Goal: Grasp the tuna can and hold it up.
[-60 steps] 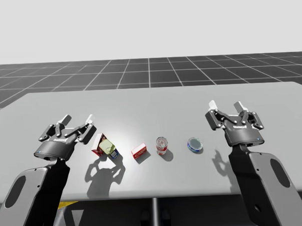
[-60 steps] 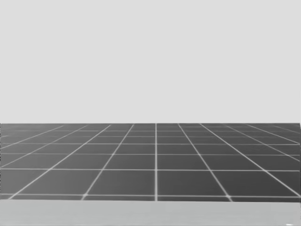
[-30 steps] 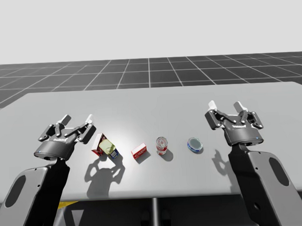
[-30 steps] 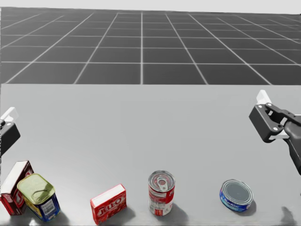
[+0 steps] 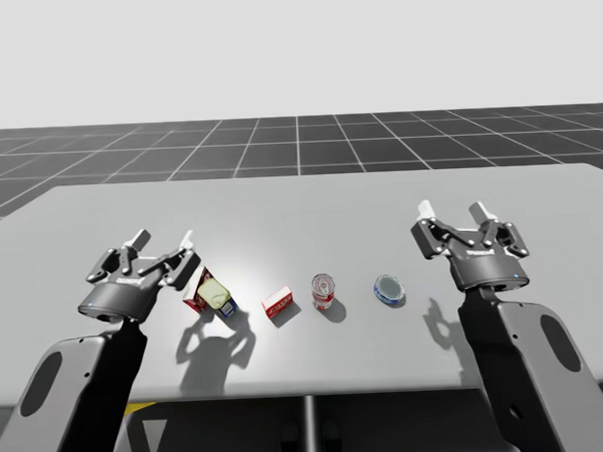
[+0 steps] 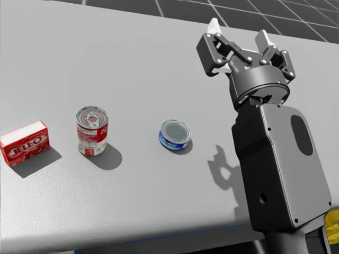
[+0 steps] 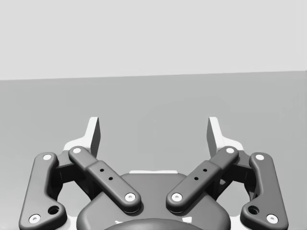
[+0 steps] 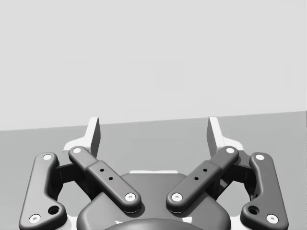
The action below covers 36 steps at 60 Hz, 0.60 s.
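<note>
While nothing is gripped yet, the robot's left gripper (image 5: 163, 238) hangs over the table (image 5: 310, 201) with its jaws spread wide and nothing between them. Just right of those jaws and lower, a tall box (image 5: 195, 289) and a yellow-topped can (image 5: 215, 294) sit pressed close, seemingly touching. Further right come a flat box (image 5: 278, 303) and then a red can (image 5: 323, 290), standing upright.

Next is the tuna can (image 5: 389, 289), low and round, lying flat on the table and apart from the red can. It sits down and to the left of the right gripper (image 5: 452, 212), well outside its jaws, which are likewise fully open and bare.

From where I stand, the right gripper looks the natural one to go for it, and the trouble would lie in the can's shape. It is so squat that fingers coming down a little off-centre could land on the lid or clip the rim and send it skidding. A pinch taken too high on that short wall might slip as the arm lifts. A sideways sweep from the right could also shove the tuna can into the red can and topple that
</note>
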Motion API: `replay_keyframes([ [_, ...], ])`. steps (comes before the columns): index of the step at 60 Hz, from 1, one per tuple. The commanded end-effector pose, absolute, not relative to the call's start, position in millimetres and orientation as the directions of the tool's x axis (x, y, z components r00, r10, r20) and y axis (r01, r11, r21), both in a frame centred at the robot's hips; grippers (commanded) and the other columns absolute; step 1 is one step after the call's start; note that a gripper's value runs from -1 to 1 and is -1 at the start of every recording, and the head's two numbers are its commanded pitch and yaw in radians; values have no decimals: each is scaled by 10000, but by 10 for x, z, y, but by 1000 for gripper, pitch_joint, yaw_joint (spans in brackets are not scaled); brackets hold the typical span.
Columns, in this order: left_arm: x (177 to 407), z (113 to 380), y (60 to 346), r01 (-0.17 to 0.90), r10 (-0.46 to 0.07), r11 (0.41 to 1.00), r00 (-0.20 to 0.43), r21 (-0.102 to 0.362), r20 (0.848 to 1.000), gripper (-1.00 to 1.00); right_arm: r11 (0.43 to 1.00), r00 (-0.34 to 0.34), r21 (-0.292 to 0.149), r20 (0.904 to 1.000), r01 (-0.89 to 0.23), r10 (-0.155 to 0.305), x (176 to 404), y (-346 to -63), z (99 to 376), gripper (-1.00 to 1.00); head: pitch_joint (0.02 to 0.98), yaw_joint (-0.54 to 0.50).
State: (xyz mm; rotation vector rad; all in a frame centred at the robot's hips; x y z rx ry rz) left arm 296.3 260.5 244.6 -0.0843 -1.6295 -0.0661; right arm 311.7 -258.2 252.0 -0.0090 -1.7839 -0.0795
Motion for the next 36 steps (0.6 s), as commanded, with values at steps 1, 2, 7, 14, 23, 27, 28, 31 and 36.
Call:
replay_keyframes([
  [1,2950,2435,2551,1037,117,9946,-571,-58,9983,-1000,9984,-2321,429,9721,370,-332,3074,-2607,2577,-1000,871,-348],
  [2,2950,2434,2553,1037,119,9946,-569,-59,9983,-1000,9985,-2333,424,9718,332,-335,3067,-2606,2583,-1000,871,-349],
  [7,2952,2430,2552,1040,123,9946,-554,-65,9984,-1000,9985,-2233,269,9746,485,-154,3010,-2592,2609,-1000,866,-345],
  [14,2952,2429,2541,1075,143,9942,-541,-84,9984,-1000,9988,-2346,-432,9714,-240,364,2833,-2561,2571,-1000,870,-346],
  [23,2953,2429,2536,1113,166,9937,-548,-104,9984,-1000,9807,-1820,-357,9833,-1921,2,2591,-2554,2479,-1000,871,-340],
  [27,2950,2433,2533,1147,206,9933,-579,-138,9981,-1000,9739,-1762,-593,9842,-2190,203,2511,-2548,2417,-1000,869,-342],
  [28,2951,2435,2533,1161,225,9931,-594,-154,9980,-1000,9709,-1735,-734,9843,-2281,336,2482,-2547,2391,-1000,869,-343],
  [31,2947,2442,2532,1208,307,9924,-646,-227,9974,-1000,9648,-1574,-690,9871,-2537,292,2427,-2543,2343,-1000,869,-345],
  [36,2945,2447,2534,1220,372,9921,-662,-289,9971,-1000,9529,-1338,-700,9905,-2950,313,2338,-2549,2244,-1000,869,-347],
])
